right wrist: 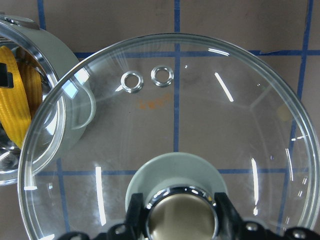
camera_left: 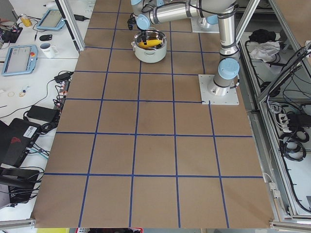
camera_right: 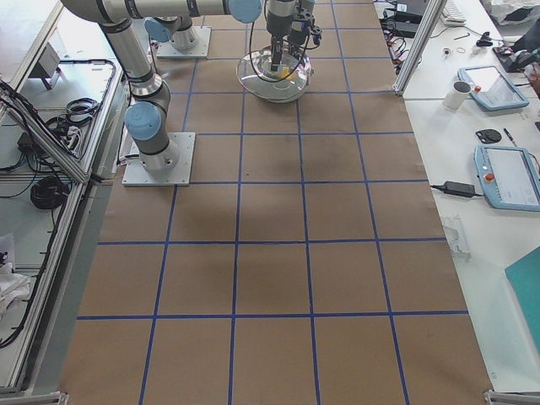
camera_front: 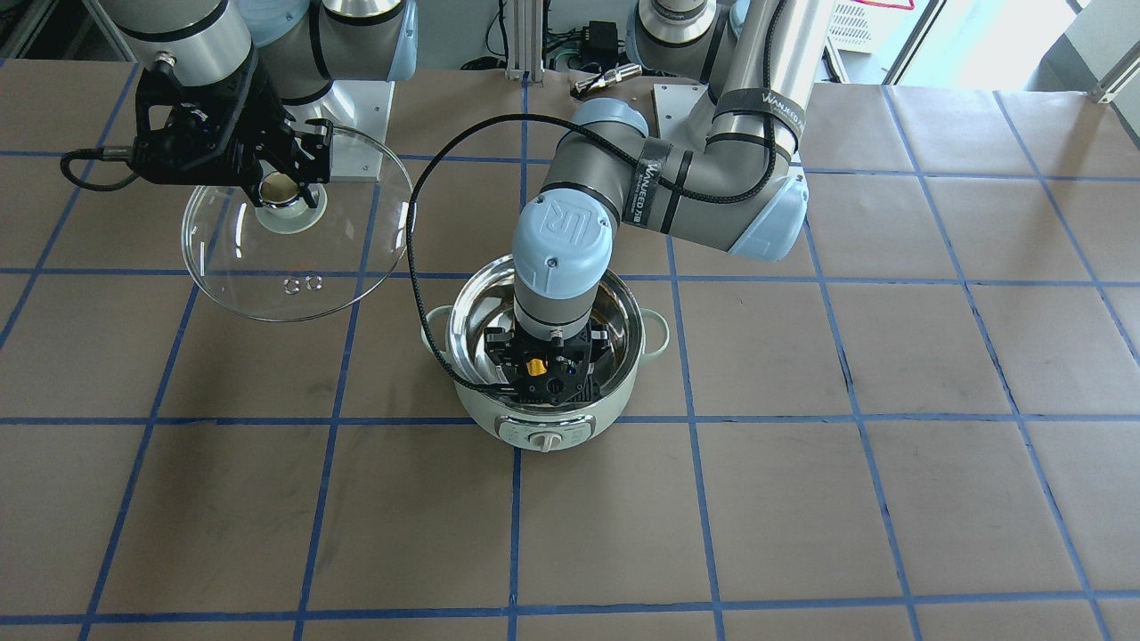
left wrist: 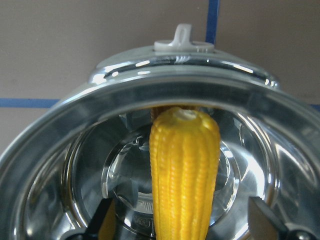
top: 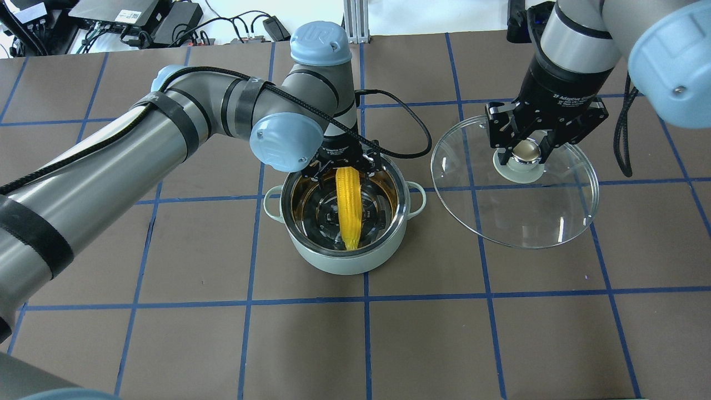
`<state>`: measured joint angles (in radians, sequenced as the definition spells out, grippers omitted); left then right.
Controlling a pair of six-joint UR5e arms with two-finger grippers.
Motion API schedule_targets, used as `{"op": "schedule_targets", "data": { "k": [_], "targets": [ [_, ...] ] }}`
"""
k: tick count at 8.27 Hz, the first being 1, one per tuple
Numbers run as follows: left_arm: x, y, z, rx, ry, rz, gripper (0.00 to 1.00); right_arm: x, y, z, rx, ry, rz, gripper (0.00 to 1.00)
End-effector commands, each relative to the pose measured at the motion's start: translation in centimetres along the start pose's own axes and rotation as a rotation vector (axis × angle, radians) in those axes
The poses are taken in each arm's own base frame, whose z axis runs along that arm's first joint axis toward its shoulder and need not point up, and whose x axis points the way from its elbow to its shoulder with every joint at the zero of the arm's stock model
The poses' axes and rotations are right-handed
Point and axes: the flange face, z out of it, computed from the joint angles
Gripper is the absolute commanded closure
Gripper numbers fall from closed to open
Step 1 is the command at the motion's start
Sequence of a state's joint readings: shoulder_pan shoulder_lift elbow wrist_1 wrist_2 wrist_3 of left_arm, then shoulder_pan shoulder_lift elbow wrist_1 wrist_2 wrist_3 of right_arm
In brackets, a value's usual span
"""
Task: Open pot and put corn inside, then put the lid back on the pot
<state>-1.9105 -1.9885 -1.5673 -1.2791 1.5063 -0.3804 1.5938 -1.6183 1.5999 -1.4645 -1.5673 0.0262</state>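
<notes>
The mint-green pot [top: 333, 261] stands open at mid-table, its dial [camera_front: 546, 440] facing away from me. The yellow corn [top: 349, 205] lies inside the steel bowl, its end near the dial-side rim in the left wrist view [left wrist: 184, 170]. My left gripper [top: 347, 169] is low in the pot at the corn's near end, its fingers [left wrist: 262, 217] spread on either side and apart from the corn. My right gripper [top: 526, 153] is shut on the knob [right wrist: 180, 220] of the glass lid [top: 533, 211] and holds the lid about level beside the pot.
The brown table [top: 166, 333] has a blue tape grid. The left arm's black cable [camera_front: 419, 267] loops over the pot's side. The lid's near edge [right wrist: 65, 125] overlaps the pot's loop handle [top: 416, 197] in the right wrist view. Operators' benches stand off the far edge.
</notes>
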Motion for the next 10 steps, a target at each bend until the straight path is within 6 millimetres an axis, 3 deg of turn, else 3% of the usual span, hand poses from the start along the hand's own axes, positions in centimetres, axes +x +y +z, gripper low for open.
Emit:
{"op": "schedule_targets", "data": {
  "k": [1,2,3,4,5,6,7,8,10],
  "targets": [
    [-0.9,0.8,-4.3,0.035,0.051,0.007,0.06,-0.1,-0.1,-0.1,0.014,-0.001,0.01,0.93],
    [-3.2,0.1,-5.9,0.059,0.058,0.039,0.06,-0.4,0.0,-0.2,0.018,-0.012,0.012,0.93],
    [-7.8,-1.3,-8.0,0.074,0.067,-0.007,0.04,-0.6,-0.4,-0.1,0.029,-0.018,0.021,0.93],
    [-12.6,-1.4,-11.3,0.096,0.075,-0.007,0.0,-1.1,-1.7,-0.1,0.068,-0.018,0.045,0.93],
    [-16.4,-0.3,-14.4,0.122,0.077,0.001,0.0,-3.0,-2.4,0.3,0.074,-0.018,0.041,0.93],
    [-19.9,0.7,-15.9,0.114,0.042,0.012,0.0,-6.7,-2.7,0.7,0.095,-0.014,0.057,0.93],
    [-23.5,1.0,-16.8,0.098,-0.028,0.021,0.0,-12.2,-2.9,2.1,0.118,-0.019,0.06,0.93],
    [-25.6,1.0,-17.6,0.114,-0.026,-0.003,0.0,-17.6,-2.7,3.8,0.137,-0.026,0.058,0.93],
    [-25.5,2.4,-19.7,0.161,-0.03,-0.022,0.0,-24.2,-2.4,7.0,0.161,-0.026,0.08,0.93]
  ]
}}
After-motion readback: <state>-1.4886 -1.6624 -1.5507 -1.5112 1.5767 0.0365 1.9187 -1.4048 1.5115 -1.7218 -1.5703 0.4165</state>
